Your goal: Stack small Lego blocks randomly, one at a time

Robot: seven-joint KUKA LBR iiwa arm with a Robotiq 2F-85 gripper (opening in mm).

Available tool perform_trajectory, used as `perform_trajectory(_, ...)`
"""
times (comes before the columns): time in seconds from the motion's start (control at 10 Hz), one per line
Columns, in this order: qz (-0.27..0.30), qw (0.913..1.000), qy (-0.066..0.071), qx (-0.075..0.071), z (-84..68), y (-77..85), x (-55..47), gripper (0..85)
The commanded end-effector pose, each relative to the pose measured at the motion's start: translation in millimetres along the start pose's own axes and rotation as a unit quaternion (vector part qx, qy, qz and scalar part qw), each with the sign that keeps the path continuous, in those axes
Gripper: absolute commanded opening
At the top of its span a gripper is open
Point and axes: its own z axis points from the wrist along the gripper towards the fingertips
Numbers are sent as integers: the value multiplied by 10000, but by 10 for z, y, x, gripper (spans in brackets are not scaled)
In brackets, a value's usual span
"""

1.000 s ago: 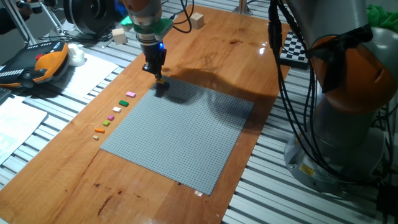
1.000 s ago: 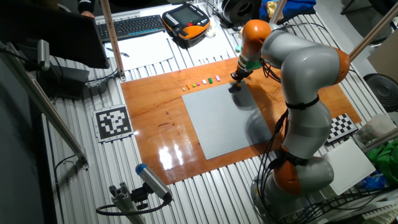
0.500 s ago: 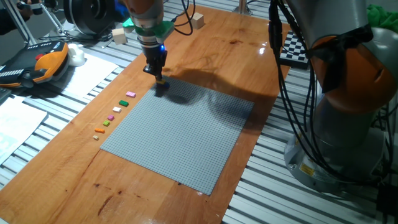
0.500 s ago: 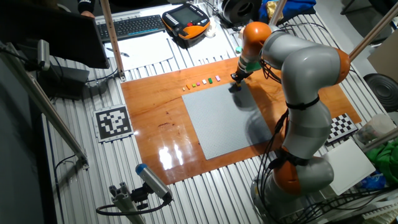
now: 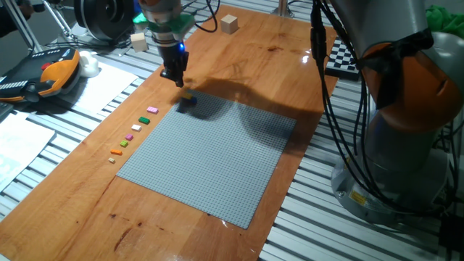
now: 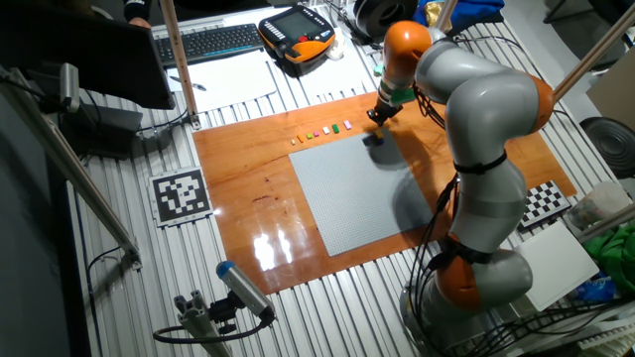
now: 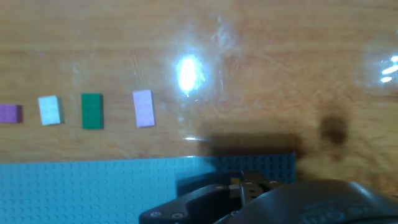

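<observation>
A small stack of Lego blocks [image 5: 188, 97] with a yellow block on top stands on the far corner of the grey baseplate [image 5: 210, 156]. My gripper [image 5: 174, 77] hangs above and just left of the stack, empty, with its fingers closed. Several loose small blocks lie in a row on the wood left of the plate, from a pink block [image 5: 152, 110] to an orange block [image 5: 116, 152]. The hand view shows the pink block [image 7: 143, 107], a green block [image 7: 92, 111], a white block [image 7: 49, 109] and a purple block [image 7: 9, 113] beyond the plate edge [image 7: 93, 186]. The other fixed view shows the gripper [image 6: 377, 116] at the plate's corner.
Two wooden cubes [image 5: 230, 24] [image 5: 139, 41] stand at the table's far edge. An orange teach pendant [image 5: 51, 76] and papers lie to the left. A checkerboard [image 5: 341, 52] lies at the right. The arm's base [image 5: 406, 145] stands right of the table.
The gripper was down on the stack at the plate's corner. It has risen and moved a little left. The yellow block stays on the stack.
</observation>
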Motion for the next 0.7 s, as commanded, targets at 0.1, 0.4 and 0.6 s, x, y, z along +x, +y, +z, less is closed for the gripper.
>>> perform_trajectory(0.1,169,9998,-14,54,-189,176,-86,0)
perform_trajectory(0.4,254,9996,-90,-76,-196,373,-203,0)
perform_trajectory(0.6,263,9994,-135,-192,-138,493,-252,0)
